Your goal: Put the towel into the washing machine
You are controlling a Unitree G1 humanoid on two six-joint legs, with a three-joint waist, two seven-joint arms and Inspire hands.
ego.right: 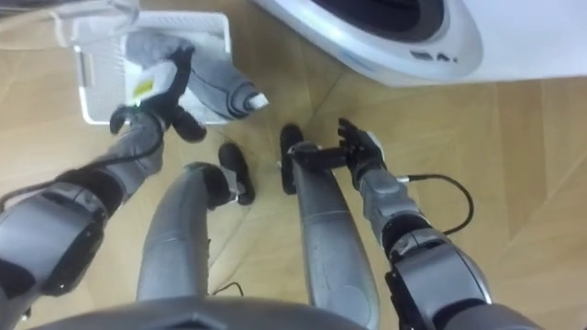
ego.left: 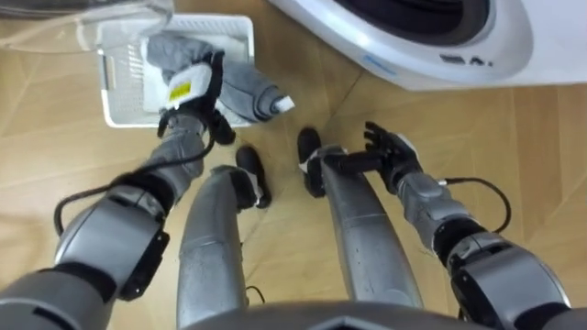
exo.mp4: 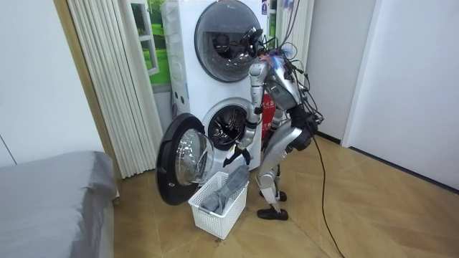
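Observation:
A grey towel (ego.left: 243,87) lies bunched in a white plastic basket (ego.left: 119,92) on the wood floor, one end sticking up over the rim. My left hand (ego.left: 188,92) hangs just above the towel with its fingers relaxed and spread downward. In the room view the left hand (exo.mp4: 237,155) is a little above the towel (exo.mp4: 228,188), not holding it. Beside my right thigh, my right hand (ego.left: 390,151) is open and holds nothing. The lower washing machine (ego.left: 413,37) is ahead to the right, and its drum (exo.mp4: 228,127) gapes open.
The washer's round door (exo.mp4: 183,158) swings out on the room view's left, right behind the basket (exo.mp4: 215,215). A second machine (exo.mp4: 226,32) is stacked above. A grey bed (exo.mp4: 50,193) and a curtain (exo.mp4: 107,79) stand further left. I stand bent forward before the washer.

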